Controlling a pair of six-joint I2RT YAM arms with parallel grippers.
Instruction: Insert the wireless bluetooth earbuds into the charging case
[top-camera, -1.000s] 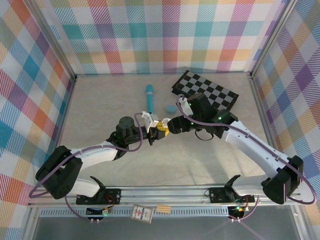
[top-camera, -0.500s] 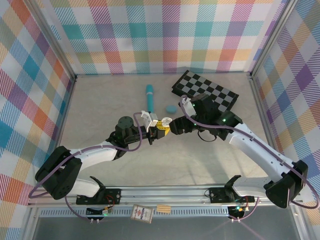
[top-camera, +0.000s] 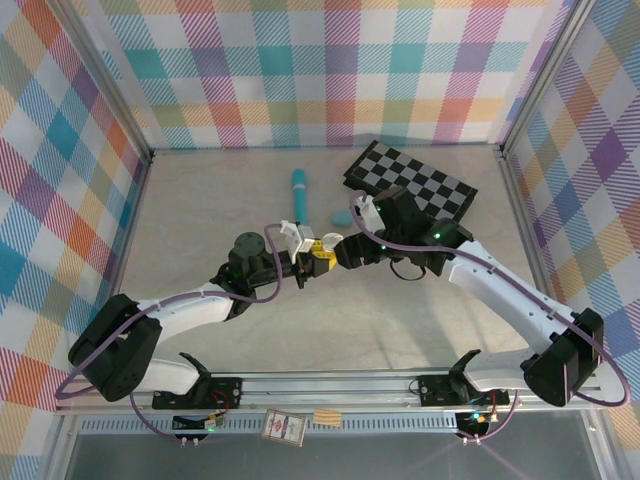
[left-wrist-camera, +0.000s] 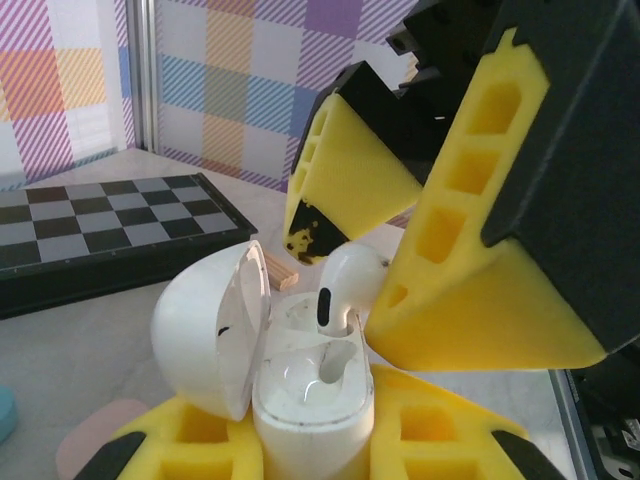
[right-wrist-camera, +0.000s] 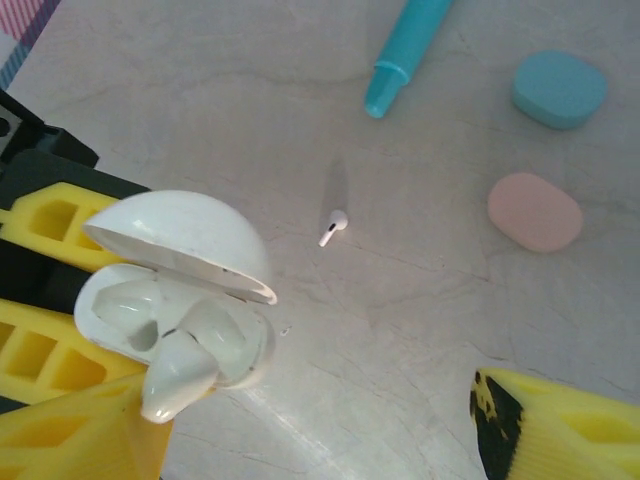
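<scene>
The left gripper (top-camera: 316, 252) clamps the white charging case (left-wrist-camera: 310, 405) by its base, with the lid swung open toward 9 o'clock in the left wrist view. A white earbud (right-wrist-camera: 180, 368) stands stem-down in one well (its head pokes above the rim). The right gripper (left-wrist-camera: 343, 272) has its jaws spread wide, one yellow finger (right-wrist-camera: 70, 445) touching the bud and the other well apart. On the table (right-wrist-camera: 400, 330) a loose earbud (right-wrist-camera: 333, 222) lies at 2 o'clock from the case. From that bud, a pink case (right-wrist-camera: 535, 212) is at 3 o'clock, a blue case (right-wrist-camera: 560, 88) at 2 o'clock, and the teal pen (right-wrist-camera: 405, 45) at 1 o'clock.
</scene>
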